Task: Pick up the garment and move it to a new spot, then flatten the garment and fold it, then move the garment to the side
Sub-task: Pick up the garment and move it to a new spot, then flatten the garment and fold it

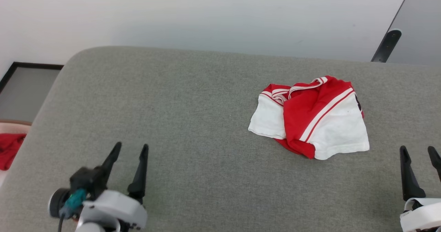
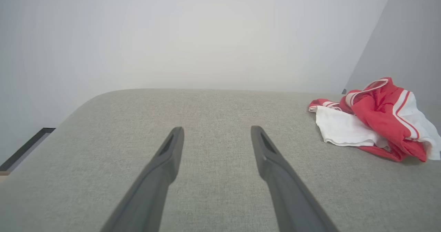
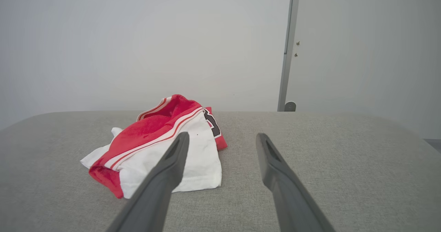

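Wide grey woven cushion top [image 1: 172, 97], rounded at the far corners, set against a pale wall [image 1: 206, 15]. On its right half: the garment [image 1: 310, 118], crumpled in a loose heap, red body bunched over white sleeves, white double-stripe trim running on a slant. From the left wrist, the garment [image 2: 375, 122] far off to the right. From the right wrist, the garment [image 3: 158, 146] just ahead and to the left, its near edge partly behind one finger. Left gripper [image 1: 132, 144] at lower left over bare cushion, well apart from the garment, jaws spread wide and empty. Right gripper [image 1: 417, 148] at lower right, near the garment's near right corner but not touching, jaws likewise spread and empty. Plain red cloth [image 1: 8, 149] off the cushion at the left edge. Small black mark [image 1: 358, 103] at the garment's right edge.
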